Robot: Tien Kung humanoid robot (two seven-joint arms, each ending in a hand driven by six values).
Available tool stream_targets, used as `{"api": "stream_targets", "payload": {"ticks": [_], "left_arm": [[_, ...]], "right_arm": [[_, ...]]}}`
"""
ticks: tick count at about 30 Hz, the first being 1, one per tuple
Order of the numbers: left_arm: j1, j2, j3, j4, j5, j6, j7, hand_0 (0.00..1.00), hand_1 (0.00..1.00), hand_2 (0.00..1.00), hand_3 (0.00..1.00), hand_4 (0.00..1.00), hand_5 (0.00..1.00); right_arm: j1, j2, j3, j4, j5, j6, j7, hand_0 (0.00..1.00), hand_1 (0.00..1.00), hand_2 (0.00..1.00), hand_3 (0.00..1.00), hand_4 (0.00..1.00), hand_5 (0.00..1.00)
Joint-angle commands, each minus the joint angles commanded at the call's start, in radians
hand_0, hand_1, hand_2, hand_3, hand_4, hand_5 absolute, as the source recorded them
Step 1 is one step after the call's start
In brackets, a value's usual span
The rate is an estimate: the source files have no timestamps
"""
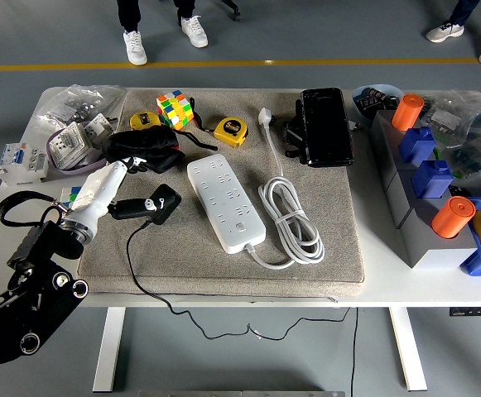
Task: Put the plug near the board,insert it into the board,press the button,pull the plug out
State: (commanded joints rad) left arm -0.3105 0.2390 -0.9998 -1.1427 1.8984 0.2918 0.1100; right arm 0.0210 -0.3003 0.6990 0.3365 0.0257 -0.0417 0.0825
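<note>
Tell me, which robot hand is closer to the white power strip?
Left. The left hand rests on the mat just left of the white power strip, near a black plug. The right hand is not in view at all.

floor (323,41): grey | yellow line (306,63) | white table (389,296)

Tight on the left, open at the front

The power strip (225,202) has the coiled white cord (291,219) just on its right and a black plug (146,207) near its left. The grey mat (339,248) is bare along its front edge.
</note>
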Motion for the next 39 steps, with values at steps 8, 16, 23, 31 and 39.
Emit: {"api": "stream_targets", "payload": {"ticks": [8,16,23,31,39], "left_arm": [[-0.003,-0.005,0.026,0.009,0.039,0.004,0.037,0.704,0.693,0.712,0.785,0.998,0.599],[-0.015,-0.018,0.046,0.034,0.066,0.003,0.064,0.654,0.652,0.676,0.779,0.998,0.594],[-0.028,-0.024,0.063,0.05,0.082,0.008,0.08,0.581,0.608,0.634,0.742,0.998,0.589],[-0.045,-0.034,0.076,0.07,0.098,0.013,0.091,0.523,0.571,0.594,0.705,0.998,0.559],[-0.055,-0.037,0.091,0.082,0.094,0.029,0.079,0.421,0.498,0.509,0.59,0.998,0.418]], "right_arm": [[-0.003,-0.003,0.002,0.001,-0.002,-0.001,0.001,0.591,0.642,0.566,0.489,0.758,0.492],[-0.003,0.002,0.006,0.002,-0.003,-0.001,0.004,0.591,0.643,0.566,0.489,0.758,0.489],[-0.005,0.002,0.011,0.001,-0.004,-0.001,0.004,0.591,0.643,0.565,0.489,0.757,0.488],[-0.003,0.002,0.011,0.003,-0.007,-0.001,0.006,0.59,0.643,0.565,0.489,0.757,0.485],[-0.004,0.001,0.013,0.002,-0.008,-0.001,0.005,0.591,0.643,0.564,0.488,0.756,0.485]]}}
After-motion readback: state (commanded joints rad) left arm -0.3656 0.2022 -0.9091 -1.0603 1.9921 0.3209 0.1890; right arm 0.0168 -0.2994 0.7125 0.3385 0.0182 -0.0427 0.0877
